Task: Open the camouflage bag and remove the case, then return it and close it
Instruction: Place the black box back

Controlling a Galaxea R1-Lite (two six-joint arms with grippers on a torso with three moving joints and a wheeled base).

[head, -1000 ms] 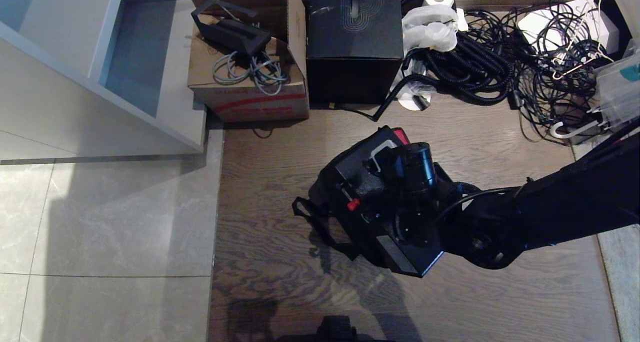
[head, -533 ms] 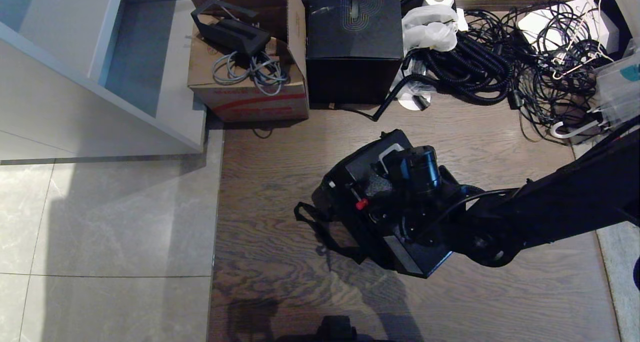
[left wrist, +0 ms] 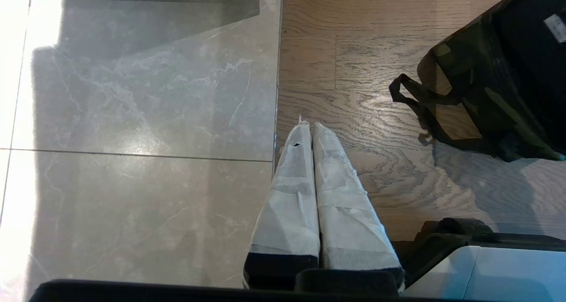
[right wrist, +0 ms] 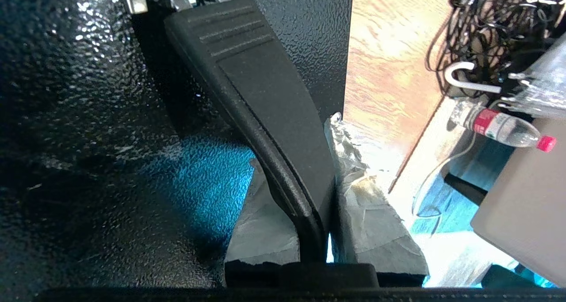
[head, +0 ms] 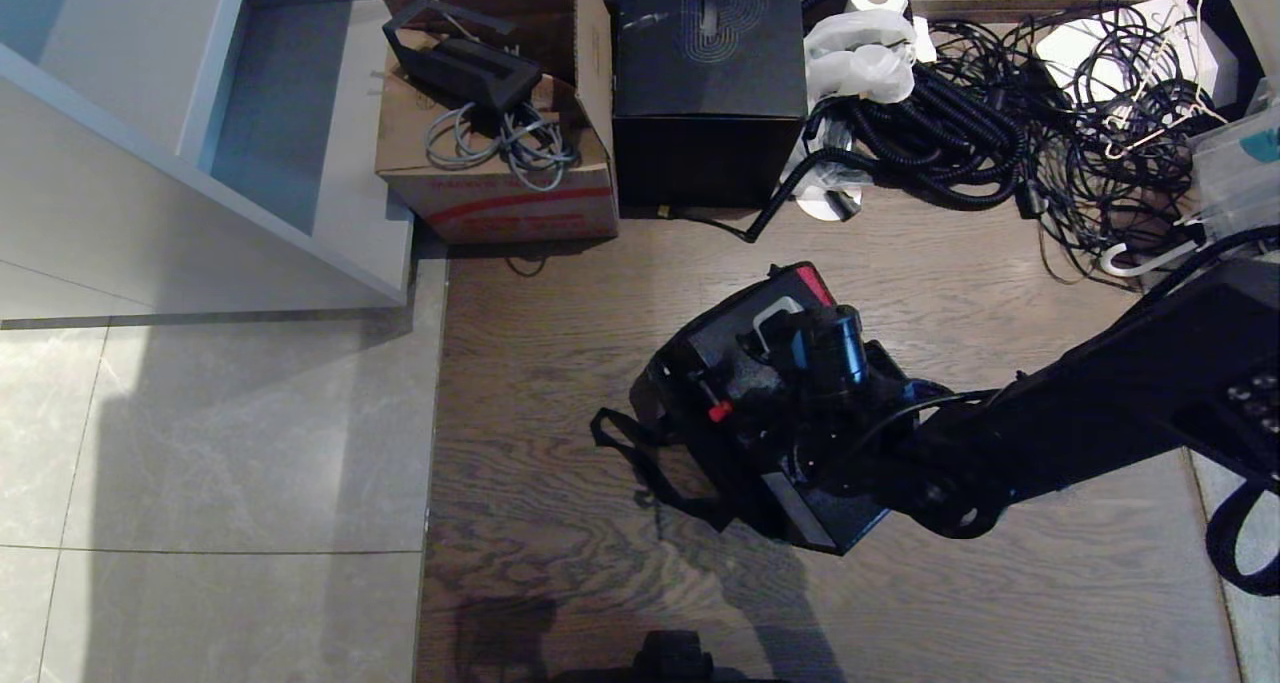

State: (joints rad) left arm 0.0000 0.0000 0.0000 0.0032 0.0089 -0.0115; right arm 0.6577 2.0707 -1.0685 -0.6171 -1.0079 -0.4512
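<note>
My right gripper (right wrist: 300, 160) is shut on the black strap handle (right wrist: 265, 81) of the case (head: 715, 338), a black hard box with a speckled surface (right wrist: 88, 94). The case hangs tilted at the mouth of the camouflage bag (head: 670, 403), which stands on the wood floor with the red inside of its lid (head: 812, 285) showing behind. How deep the case sits in the bag is hidden by my arm. In the left wrist view the bag (left wrist: 477, 85) shows its camouflage cloth and a loose black strap (left wrist: 415, 98). Off to the side, my left gripper (left wrist: 308, 125) hangs parked and shut over the floor.
A brown cardboard box (head: 500, 163) and a larger black box with a swirl emblem (head: 710, 83) stand behind the bag. A tangle of black cables and hoses (head: 1000, 113) fills the back right. A white shelf unit (head: 200, 143) stands at the left; a water bottle (right wrist: 499, 127) lies nearby.
My right wrist has sunk a little with the case still in its grip, and the arm behind it has swung. The bag's strap on the floor has hardly moved.
</note>
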